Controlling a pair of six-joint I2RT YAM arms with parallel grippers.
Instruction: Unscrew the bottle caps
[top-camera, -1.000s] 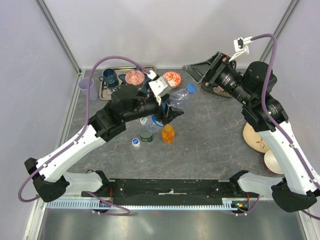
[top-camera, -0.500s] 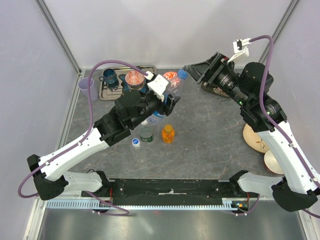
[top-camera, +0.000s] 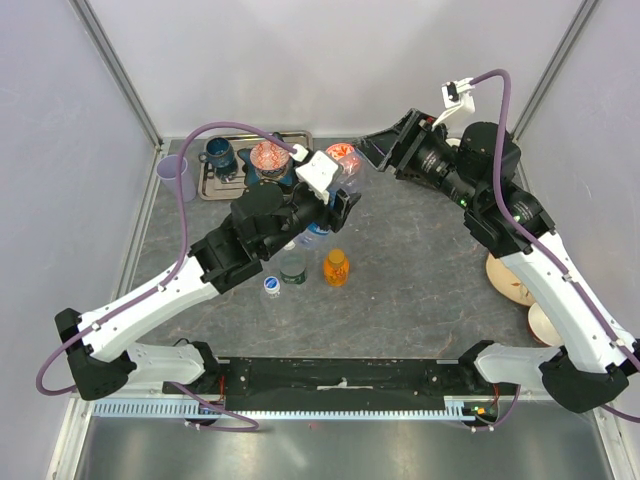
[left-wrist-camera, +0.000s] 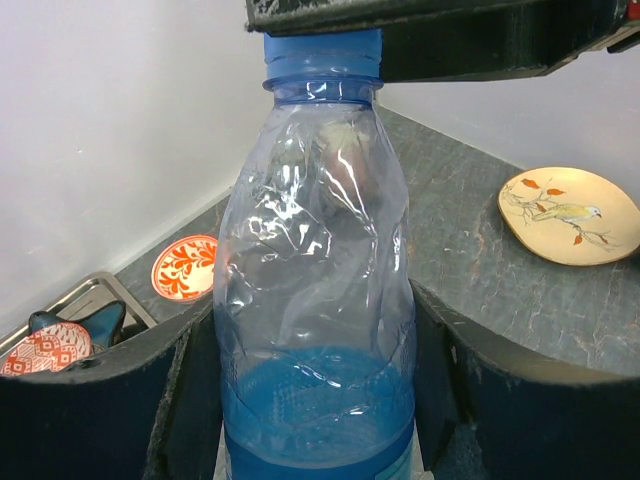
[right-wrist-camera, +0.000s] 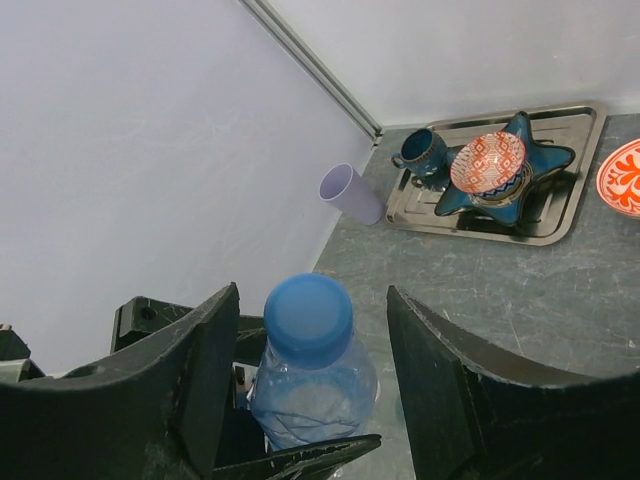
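Nearest the arms, three small bottles stand capped on the tabletop (top-camera: 420, 250): a clear bottle with a white-and-blue cap (top-camera: 270, 286), a clear bottle with a white cap (top-camera: 292, 266) and green low on its body, and the orange bottle (top-camera: 336, 268). What they hold I cannot tell from above.

Just past them, the left jaws are clamped round the blue-capped bottle (left-wrist-camera: 315, 300), which is lifted off the tabletop. Its wall is crumpled and its lower part is blue, whether liquid or label I cannot say. The right jaws stand part open on either side of the blue cap (right-wrist-camera: 308, 318), not touching it.

If they bite off-centre or twist hard, the soft bottle could turn or buckle in the left grip. Anything inside might then spill.

Beyond, a metal tray (right-wrist-camera: 545, 225) carries a blue mug (right-wrist-camera: 420, 150) and a red patterned bowl (right-wrist-camera: 487, 163) that looks empty. A lilac cup (right-wrist-camera: 350, 193) stands beside the tray.
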